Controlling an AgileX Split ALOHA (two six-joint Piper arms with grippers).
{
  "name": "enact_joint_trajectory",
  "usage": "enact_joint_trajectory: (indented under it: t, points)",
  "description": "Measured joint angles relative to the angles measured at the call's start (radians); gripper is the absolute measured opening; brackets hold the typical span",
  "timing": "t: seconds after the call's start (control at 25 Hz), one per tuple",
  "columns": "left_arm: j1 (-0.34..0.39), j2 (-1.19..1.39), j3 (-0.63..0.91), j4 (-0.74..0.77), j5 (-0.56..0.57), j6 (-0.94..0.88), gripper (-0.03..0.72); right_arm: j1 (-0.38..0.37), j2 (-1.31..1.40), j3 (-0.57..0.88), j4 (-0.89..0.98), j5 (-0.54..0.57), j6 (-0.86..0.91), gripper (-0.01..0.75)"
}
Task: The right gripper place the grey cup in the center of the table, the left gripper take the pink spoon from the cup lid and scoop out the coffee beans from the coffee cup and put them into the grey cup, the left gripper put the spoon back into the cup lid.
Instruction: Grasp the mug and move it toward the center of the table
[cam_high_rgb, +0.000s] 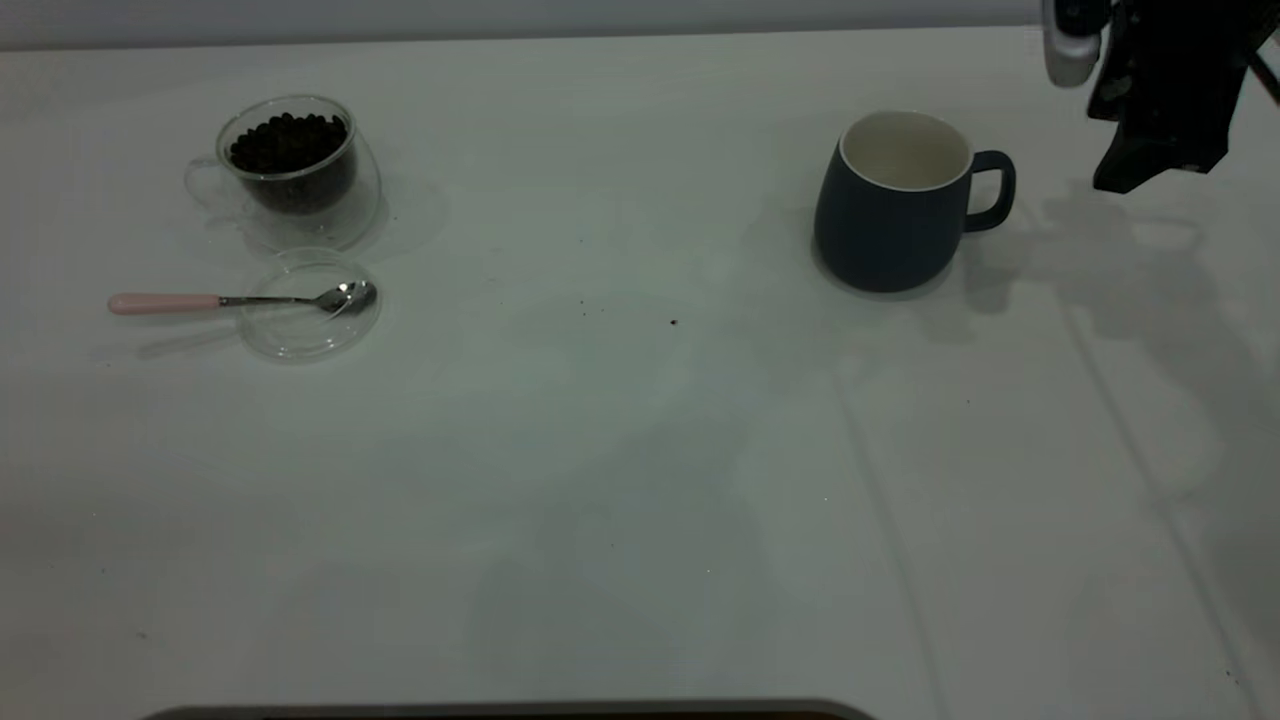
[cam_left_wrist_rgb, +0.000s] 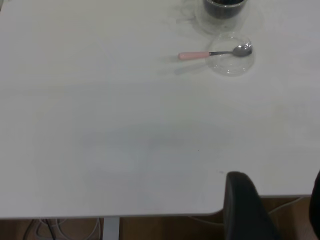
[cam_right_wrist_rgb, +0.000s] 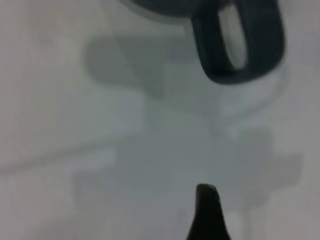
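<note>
The grey cup (cam_high_rgb: 897, 205) stands upright in the upper right of the exterior frame, handle toward my right tool (cam_high_rgb: 1150, 150) at the top right corner, apart from the cup and holding nothing — it is wide open. I judge the mug heavy, rigid and matte, so I'd pinch the loop handle or the rim. The left tool (cam_left_wrist_rgb: 272, 210) is open and empty.

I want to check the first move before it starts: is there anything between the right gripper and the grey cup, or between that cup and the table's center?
Nothing visible. The right gripper hangs beside the grey cup's handle with bare table between, and only tiny specks lie toward the center.
</note>
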Motion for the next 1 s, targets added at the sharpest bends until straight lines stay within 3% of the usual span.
enact_joint_trajectory:
  t: [0.44, 1.0]
  points:
    - [0.0, 0.0, 0.0, 0.0, 0.0, 0.0, 0.38, 0.043, 0.065, -0.004, 0.414, -0.03, -0.539, 0.591]
    - [0.0, 0.0, 0.0, 0.0, 0.0, 0.003, 0.38, 0.291, 0.151, -0.081, 0.671, -0.094, -0.54, 0.581]
